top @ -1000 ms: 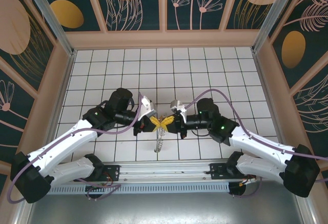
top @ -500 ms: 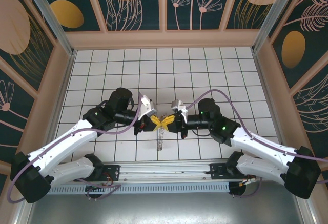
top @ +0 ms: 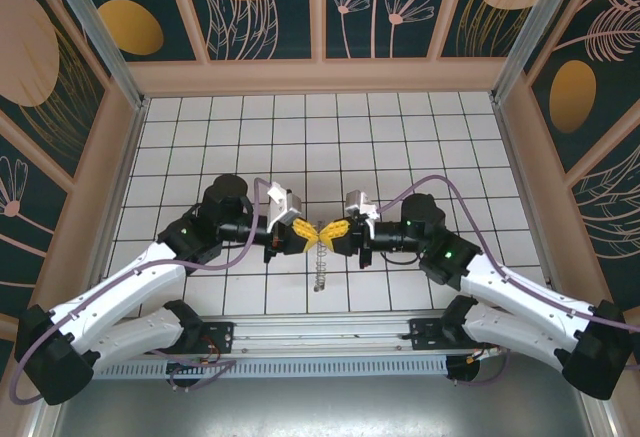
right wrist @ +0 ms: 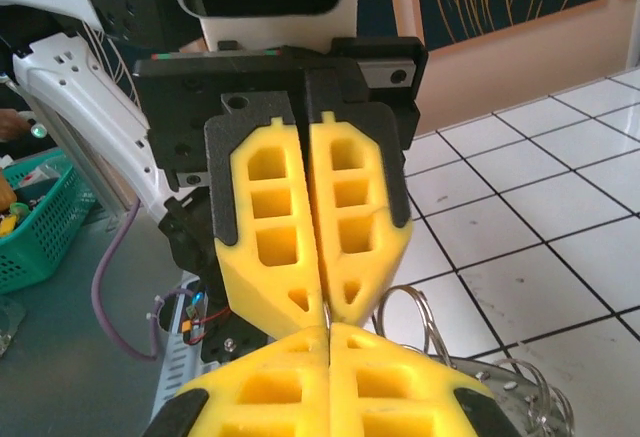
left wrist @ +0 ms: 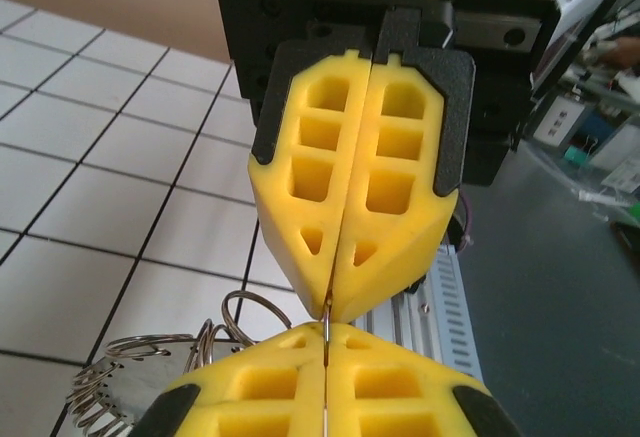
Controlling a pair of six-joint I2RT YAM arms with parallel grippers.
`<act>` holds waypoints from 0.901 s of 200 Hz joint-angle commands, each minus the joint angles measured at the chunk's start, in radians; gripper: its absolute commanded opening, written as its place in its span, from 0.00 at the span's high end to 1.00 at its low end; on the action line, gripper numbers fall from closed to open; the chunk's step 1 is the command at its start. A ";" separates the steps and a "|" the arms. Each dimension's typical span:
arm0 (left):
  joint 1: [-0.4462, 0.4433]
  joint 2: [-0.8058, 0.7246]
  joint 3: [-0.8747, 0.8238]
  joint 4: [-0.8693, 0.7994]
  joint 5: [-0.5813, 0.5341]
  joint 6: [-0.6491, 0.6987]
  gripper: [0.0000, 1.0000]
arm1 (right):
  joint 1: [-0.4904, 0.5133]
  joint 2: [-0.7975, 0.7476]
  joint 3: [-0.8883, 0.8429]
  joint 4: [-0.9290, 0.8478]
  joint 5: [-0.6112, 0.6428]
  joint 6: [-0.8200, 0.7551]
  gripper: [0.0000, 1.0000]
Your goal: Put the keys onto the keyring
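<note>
Count entry, this frame.

- Arms: two, my left arm (top: 110,297) and my right arm (top: 520,297).
- Grippers: two, one per arm: left gripper (top: 310,234) and right gripper (top: 326,234).
- Yellow fingers (left wrist: 400,187): four in all, two on each gripper.
- Cut-outs per finger, read from both wrist views: four (three squarish, one triangular towards the tip).
- Keyring (top: 319,269): one hanging bunch.
- Wire loops (left wrist: 120,377) in that bunch: many, stacked and overlapping. A few separate out at the edges in each wrist view, but the full number cannot be resolved.
- Thin wire strands showing at the seam between my fingertips: one.
</note>
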 commanded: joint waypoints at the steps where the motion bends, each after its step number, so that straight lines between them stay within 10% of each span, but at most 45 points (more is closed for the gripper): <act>1: -0.002 -0.006 -0.022 0.068 0.009 -0.044 0.89 | -0.002 -0.028 -0.007 0.102 0.010 0.015 1.00; 124: -0.001 0.000 0.007 0.032 -0.079 -0.020 1.00 | -0.010 -0.056 -0.030 0.094 0.093 -0.005 1.00; 180: -0.001 -0.031 -0.015 -0.026 -0.232 -0.033 1.00 | -0.075 -0.057 -0.008 0.062 0.167 0.046 0.46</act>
